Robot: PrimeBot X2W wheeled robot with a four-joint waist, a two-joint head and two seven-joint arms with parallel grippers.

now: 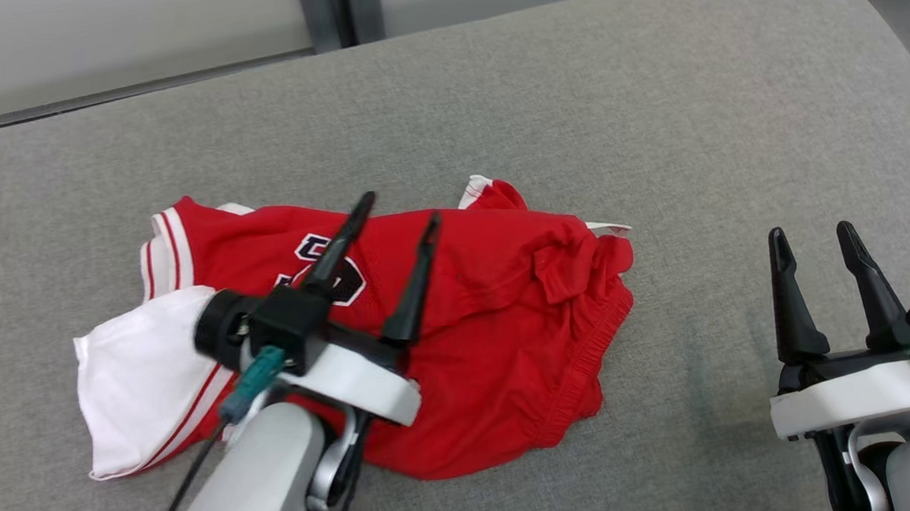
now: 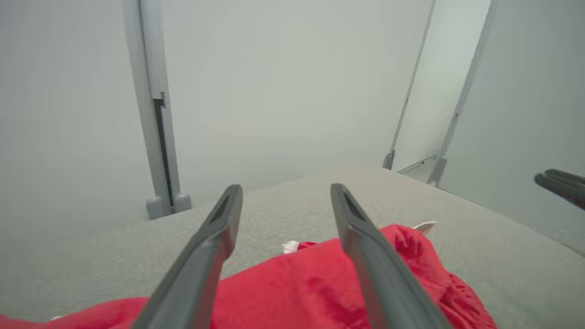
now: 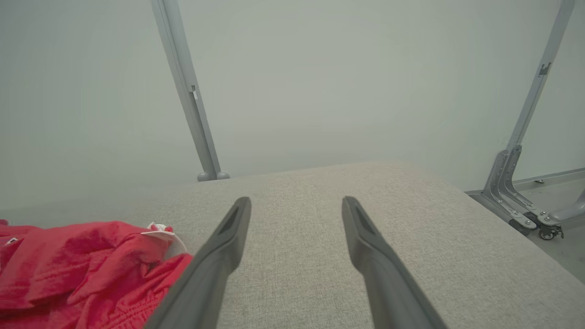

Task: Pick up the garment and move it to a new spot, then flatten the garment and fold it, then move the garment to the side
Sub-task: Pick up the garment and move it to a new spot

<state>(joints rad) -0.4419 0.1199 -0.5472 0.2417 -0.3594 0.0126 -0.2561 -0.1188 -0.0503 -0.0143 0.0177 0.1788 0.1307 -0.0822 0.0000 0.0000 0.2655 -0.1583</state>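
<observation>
Red sports garment with white trim lies crumpled in a heap on the grey upholstered bench, near its middle. Judging by the bunched folds and the turned-up white panel, flattening, folding and the move to the side are all yet to do; whether this is already its new spot I cannot tell. The left hand hovers over the cloth, fingers spread wide, gripping nothing. The right hand waits beside the garment, equally wide and empty.

Left gripper extended forward from the lower left on a pale forearm, two dark fingers spread apart and leaning rightward, right gripper at lower right, fingers parted, pointing up
</observation>
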